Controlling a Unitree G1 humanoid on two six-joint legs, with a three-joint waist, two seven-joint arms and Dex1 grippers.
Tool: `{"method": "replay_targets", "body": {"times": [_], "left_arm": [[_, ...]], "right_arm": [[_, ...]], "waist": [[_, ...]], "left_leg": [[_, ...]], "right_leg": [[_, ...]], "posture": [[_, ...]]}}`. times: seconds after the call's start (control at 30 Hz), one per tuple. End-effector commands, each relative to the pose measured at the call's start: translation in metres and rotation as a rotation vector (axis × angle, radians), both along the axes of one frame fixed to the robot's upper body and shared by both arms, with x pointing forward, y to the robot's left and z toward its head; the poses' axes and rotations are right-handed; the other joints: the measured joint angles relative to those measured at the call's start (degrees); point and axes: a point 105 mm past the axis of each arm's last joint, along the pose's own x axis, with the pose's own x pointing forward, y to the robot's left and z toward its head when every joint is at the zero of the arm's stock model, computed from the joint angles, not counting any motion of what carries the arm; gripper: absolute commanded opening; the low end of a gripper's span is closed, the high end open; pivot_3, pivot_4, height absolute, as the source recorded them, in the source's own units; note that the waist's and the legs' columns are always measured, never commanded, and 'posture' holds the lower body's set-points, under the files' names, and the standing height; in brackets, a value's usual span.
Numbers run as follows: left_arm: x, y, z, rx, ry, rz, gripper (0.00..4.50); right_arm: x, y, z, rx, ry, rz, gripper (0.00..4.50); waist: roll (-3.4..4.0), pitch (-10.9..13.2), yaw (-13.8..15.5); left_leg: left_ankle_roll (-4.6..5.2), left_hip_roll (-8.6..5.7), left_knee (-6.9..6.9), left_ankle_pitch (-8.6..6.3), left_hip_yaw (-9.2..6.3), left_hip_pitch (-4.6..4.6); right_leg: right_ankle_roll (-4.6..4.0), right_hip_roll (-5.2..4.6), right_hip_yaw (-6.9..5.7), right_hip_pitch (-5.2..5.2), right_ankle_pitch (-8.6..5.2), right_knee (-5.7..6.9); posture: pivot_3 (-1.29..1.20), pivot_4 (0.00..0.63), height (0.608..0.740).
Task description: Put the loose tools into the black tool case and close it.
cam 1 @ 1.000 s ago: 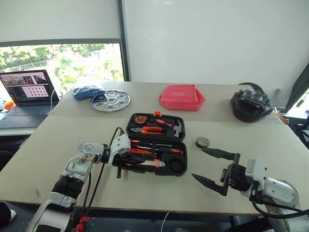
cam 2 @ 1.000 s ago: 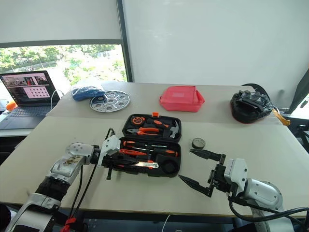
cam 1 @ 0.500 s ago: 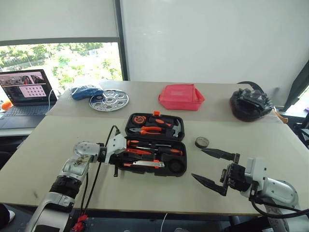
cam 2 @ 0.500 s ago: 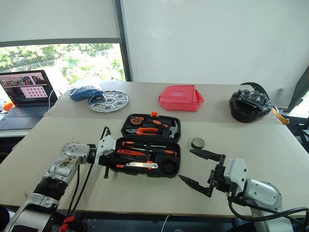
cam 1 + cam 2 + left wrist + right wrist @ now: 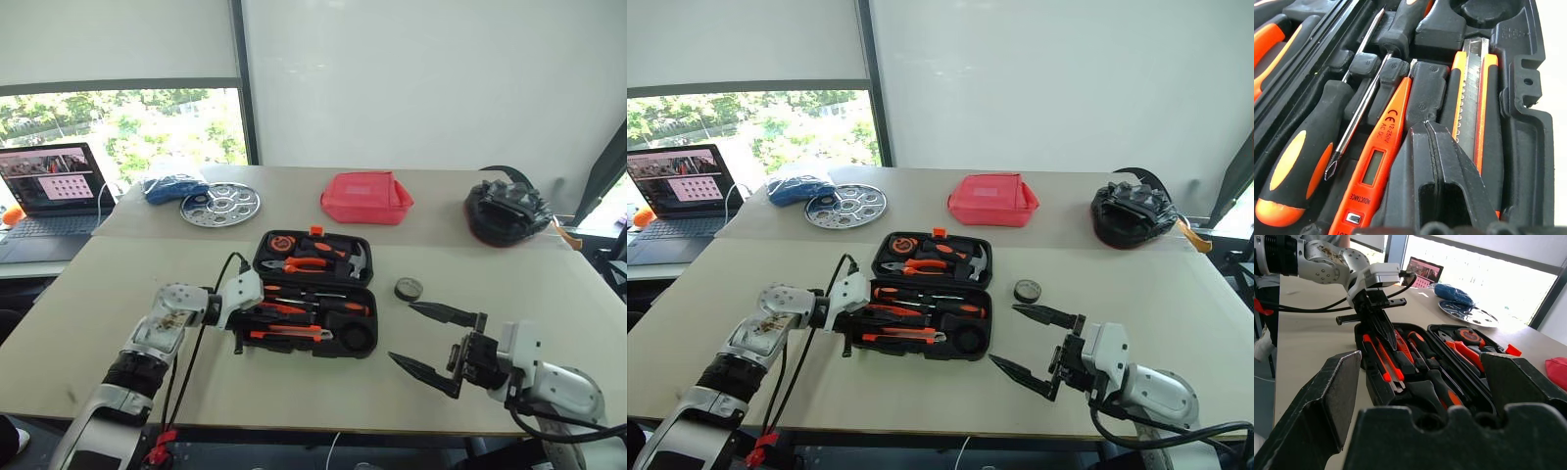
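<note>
Black tape roll [image 5: 409, 289]: on table, right of open tool case [image 5: 364, 323]; light, stiff, I'd pinch its rim.
Left gripper [image 5: 1442, 161]: clenched, empty, over utility knife [image 5: 1475, 98].
Right gripper [image 5: 438, 343]: spread wide, empty.

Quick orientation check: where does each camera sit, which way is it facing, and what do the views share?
Head stereo pair: looks forward and down at the table, open black tool case, tape roll; both arms show.
Left wrist: along the shut left gripper, over the tester screwdriver and utility knife.
Right wrist: between the open right gripper fingers, toward case and left gripper.
Shared: the case.
</note>
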Motion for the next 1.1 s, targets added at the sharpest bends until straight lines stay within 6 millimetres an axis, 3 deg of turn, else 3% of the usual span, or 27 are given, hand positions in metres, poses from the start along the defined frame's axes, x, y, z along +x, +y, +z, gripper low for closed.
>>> {"method": "replay_targets", "body": {"times": [0.03,0.1,0.17,0.37,0.47,0.57,0.73,0.83,0.93,1.1], "left_arm": [[-0.007,0.007,0.000,-0.097,0.024,0.005,0.28],[-0.012,0.016,0.022,-0.219,-0.011,0.002,0.60],[-0.016,0.039,0.039,-0.271,-0.067,0.045,1.25],[-0.034,0.094,0.053,-0.298,-0.107,0.165,3.30],[-0.039,0.107,0.059,-0.313,-0.139,0.213,4.45],[-0.047,0.104,0.066,-0.360,-0.133,0.216,4.48],[-0.055,0.086,0.062,-0.390,-0.054,0.172,4.48],[-0.056,0.081,0.052,-0.380,-0.016,0.165,4.48],[-0.052,0.072,0.052,-0.407,-0.020,0.154,4.48],[-0.049,0.066,0.055,-0.425,-0.029,0.151,4.48]], "right_arm": [[-0.005,-0.028,0.005,-0.012,-0.015,-0.111,4.50],[-0.013,-0.046,-0.003,-0.030,0.038,-0.158,4.50],[-0.024,-0.067,-0.014,-0.058,0.098,-0.221,4.50],[-0.041,-0.105,-0.035,-0.097,0.155,-0.381,4.50],[-0.041,-0.110,-0.041,-0.129,0.165,-0.399,4.50],[-0.022,-0.102,-0.029,-0.143,0.143,-0.361,4.50],[0.038,-0.076,-0.004,-0.320,0.196,-0.277,4.50],[0.073,-0.063,-0.003,-0.432,0.282,-0.262,4.50],[0.104,-0.063,-0.011,-0.537,0.381,-0.306,4.50],[0.126,-0.055,-0.025,-0.675,0.492,-0.272,4.50]], "waist": [[0.00,0.00,0.01],[0.00,0.00,0.04],[-0.02,0.01,-0.11],[-0.06,0.06,-0.27],[-0.06,0.07,-0.13],[-0.06,0.09,-0.01],[-0.03,0.15,-0.86],[-0.05,0.16,-1.10],[-0.06,0.17,-0.90],[-0.07,0.18,0.14]], "left_leg": [[0.00,0.00,0.00,0.00,0.00,-0.01],[0.00,-0.01,-0.01,0.00,0.01,-0.07],[0.03,0.00,-0.03,-0.05,0.01,-0.16],[0.04,0.08,-0.04,-0.07,0.07,-0.29],[0.03,0.09,-0.02,-0.07,0.09,-0.14],[0.02,0.12,-0.01,-0.07,0.11,-0.13],[0.00,0.17,0.04,-0.05,0.27,-0.10],[0.00,0.22,-0.04,-0.05,0.24,-0.01],[0.01,0.24,-0.08,-0.05,0.18,-0.37],[0.04,0.19,-0.03,-0.06,0.15,-1.14]], "right_leg": [[0.00,0.00,0.00,0.00,0.00,0.00],[-0.01,-0.04,0.00,-0.06,0.00,-0.01],[-0.18,-0.06,-0.02,-0.13,0.08,-0.05],[-0.23,-0.06,0.01,-0.36,0.06,-0.02],[0.17,-0.09,0.00,-0.22,-0.17,-0.02],[0.17,-0.11,0.00,-0.20,-0.17,-0.03],[0.16,-0.13,0.13,-0.24,0.02,-0.02],[0.01,0.03,0.07,-0.25,-0.04,0.00],[-0.47,0.15,0.06,-0.64,0.16,0.07],[-0.46,0.09,-0.01,-1.38,0.20,0.10]], "posture": [[0.00,0.150,0.740],[0.00,0.150,0.740],[0.00,0.150,0.740],[0.00,0.150,0.740],[0.00,0.150,0.740],[0.00,0.150,0.740],[0.00,0.150,0.740],[0.00,0.150,0.740],[0.00,0.150,0.740],[0.00,0.150,0.740]]}}
